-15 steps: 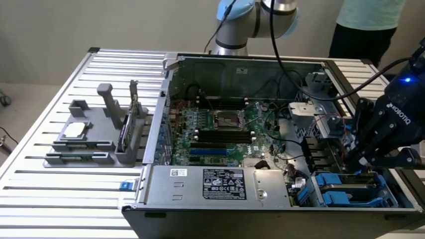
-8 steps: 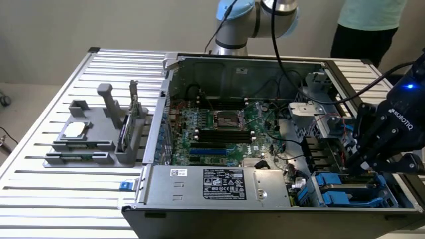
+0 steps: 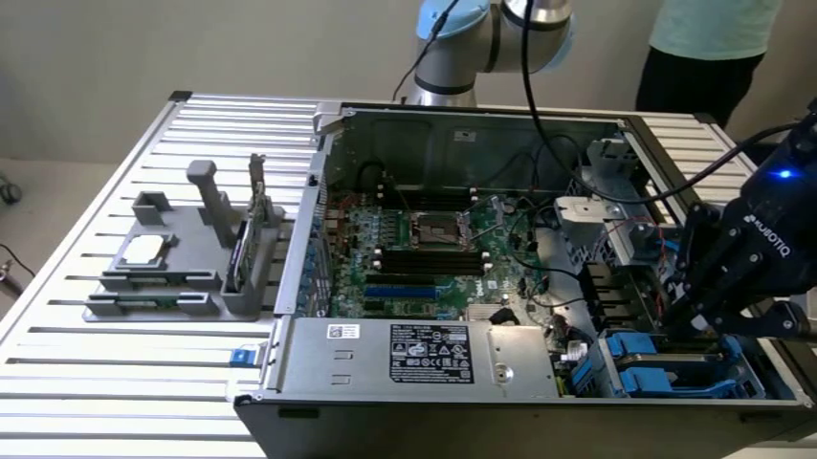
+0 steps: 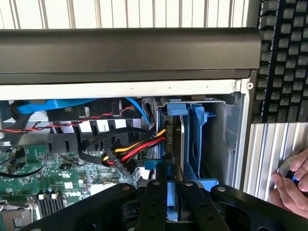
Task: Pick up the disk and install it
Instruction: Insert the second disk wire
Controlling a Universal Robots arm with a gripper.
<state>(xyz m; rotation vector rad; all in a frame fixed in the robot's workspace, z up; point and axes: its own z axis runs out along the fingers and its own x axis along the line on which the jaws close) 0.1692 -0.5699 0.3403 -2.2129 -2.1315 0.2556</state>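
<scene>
The claw point(image 4: 172, 202) is down inside the open computer case point(image 3: 422, 124), at the drive bays in the corner on the exterior view's right, its black fingers point(image 4: 153, 202) pinching the top edge of the disk point(image 4: 172, 144). The disk stands on edge in its blue carrier, slotted into a bay beside another blue bracket point(image 4: 197, 139). On the slatted counter point(image 3: 77, 363), a grey fixture point(image 3: 191, 258) holds a small silver chip point(image 3: 143, 249). A person's hand point(image 4: 291, 185) rests on the counter just outside the case.

Blue plastic disk point(image 4: 192, 139) carrier, matt black metal gripper point(image 4: 168, 202), ribbed bare-metal table point(image 3: 77, 363).
</scene>
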